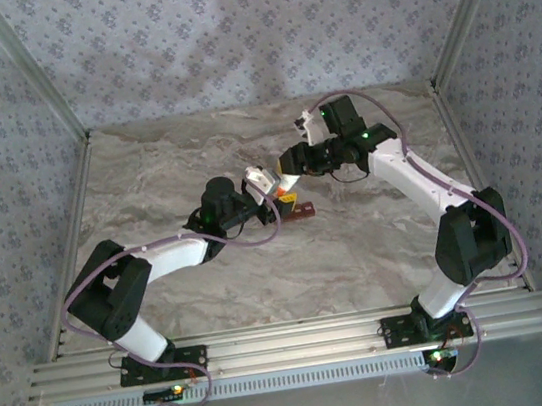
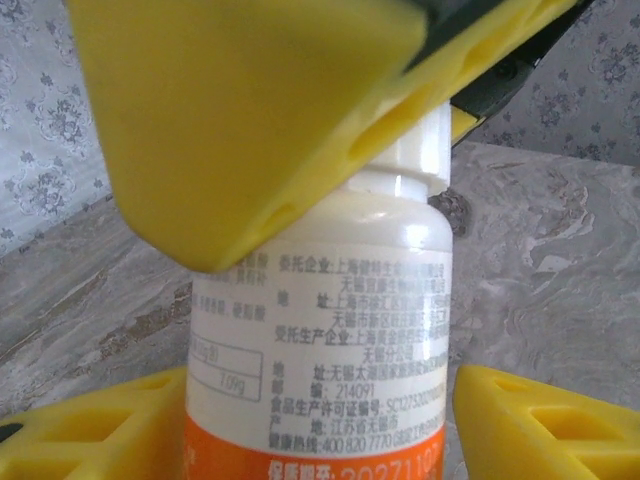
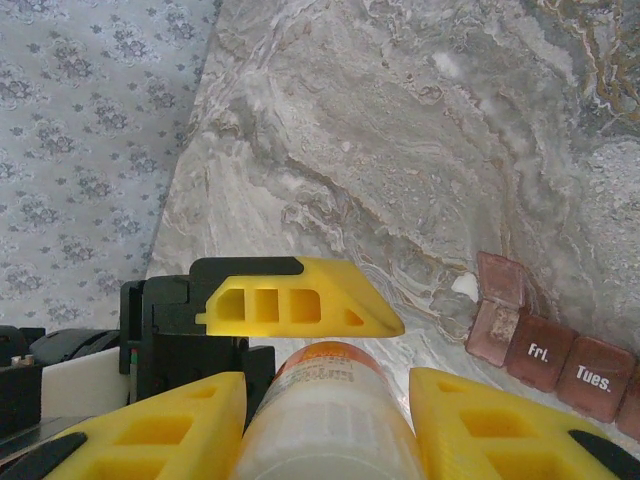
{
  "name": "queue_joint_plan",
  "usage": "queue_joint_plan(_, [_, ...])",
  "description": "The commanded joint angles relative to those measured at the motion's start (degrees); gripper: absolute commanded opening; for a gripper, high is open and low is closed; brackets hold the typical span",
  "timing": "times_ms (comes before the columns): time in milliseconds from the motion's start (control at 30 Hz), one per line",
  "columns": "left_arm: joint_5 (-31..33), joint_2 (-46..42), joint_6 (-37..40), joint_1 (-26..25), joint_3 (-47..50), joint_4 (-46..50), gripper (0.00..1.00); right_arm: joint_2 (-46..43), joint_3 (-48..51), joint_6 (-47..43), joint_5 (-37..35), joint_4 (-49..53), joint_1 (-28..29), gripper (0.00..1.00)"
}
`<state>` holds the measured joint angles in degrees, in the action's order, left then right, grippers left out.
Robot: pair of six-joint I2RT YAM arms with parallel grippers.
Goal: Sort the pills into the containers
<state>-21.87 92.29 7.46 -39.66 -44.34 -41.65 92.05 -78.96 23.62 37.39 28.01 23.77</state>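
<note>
Scene: two robot arms meet over the middle of a grey marbled tabletop (image 1: 378, 248), with a small white bottle (image 2: 320, 300) held between them above it.
Left claw (image 2: 320, 385): its yellow fingers stand part open around the lower body of the bottle, one on each side, just above the orange band.
Right claw (image 3: 328, 385): it is pinching the bottle's white cap (image 2: 415, 160) from the opposite end, and one of its fingers lies across the cap in the left wrist view.
Containers (image 3: 560, 360): a dark red-brown strip of small square compartments lies flat on the tabletop just beside and below the claws. Two lids read "Fri." and "Tues.", and the lid at the end of the strip stands raised.
Pills: a tiny white speck lies beside the raised lid, too small to tell whether it is a pill. Any others are presumably inside the bottle.
Step, as a judgement: taking the cap off, one claw bracing the body while the other works the cap.
Handling of the bottle: probably light, stiff, smooth plastic that could spin or slip, so it is best gripped low on the body, square across its width.
Handling of the containers: likely light and easily pushed aside, with thin hinged lids, so pour from above rather than touch the strip.
</note>
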Motion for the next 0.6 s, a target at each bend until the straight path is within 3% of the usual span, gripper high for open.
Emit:
queue_joint_plan(0, [-0.46,-1.6,-0.26,0.06,-1.72,0.14,0.63,-0.56,0.59,0.95,1.59,-0.57,0.41,0.36])
queue_joint_plan(267, [-0.19,-1.41,-0.87,0.07,-2.86,1.57,0.56,-0.21,1.29,0.97,1.76,-0.82,0.82,0.35])
queue_joint_plan(567, [-0.55,-1.55,-1.13,0.18,-3.89,4.45,0.32,-0.47,1.51,0.77,1.8,-0.63,0.84,0.36])
